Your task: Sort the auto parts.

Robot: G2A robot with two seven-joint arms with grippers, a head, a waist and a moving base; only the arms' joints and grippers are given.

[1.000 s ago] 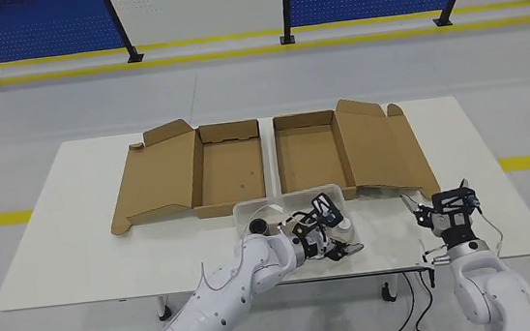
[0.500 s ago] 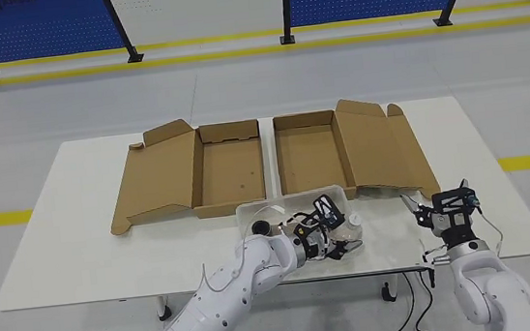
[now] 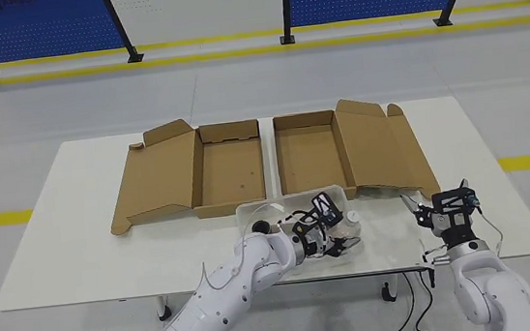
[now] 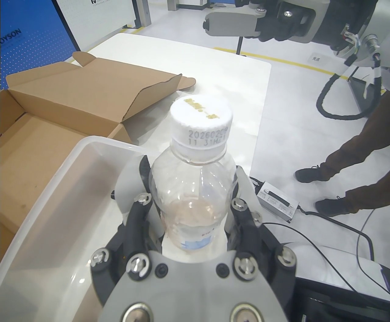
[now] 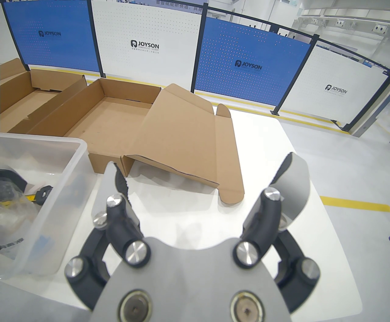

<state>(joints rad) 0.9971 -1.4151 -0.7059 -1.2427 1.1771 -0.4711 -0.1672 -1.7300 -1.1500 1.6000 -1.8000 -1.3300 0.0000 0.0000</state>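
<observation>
**Lifting the bottle (image 4: 195,195) out of the tub (image 4: 61,170)**

Best raise it straight, I judge, clearing the tub wall just beside the left claw (image 4: 192,170) before heading for the box (image 4: 45,140) beyond. That claw pinches the clear bottle by its shoulder, half-closed round it. The right claw (image 5: 202,163) hangs spread wide above the bench (image 5: 274,170), touching nothing.

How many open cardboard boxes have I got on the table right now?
2: left cardboard box and right cardboard box side by side, both behind the clear bin.
</observation>
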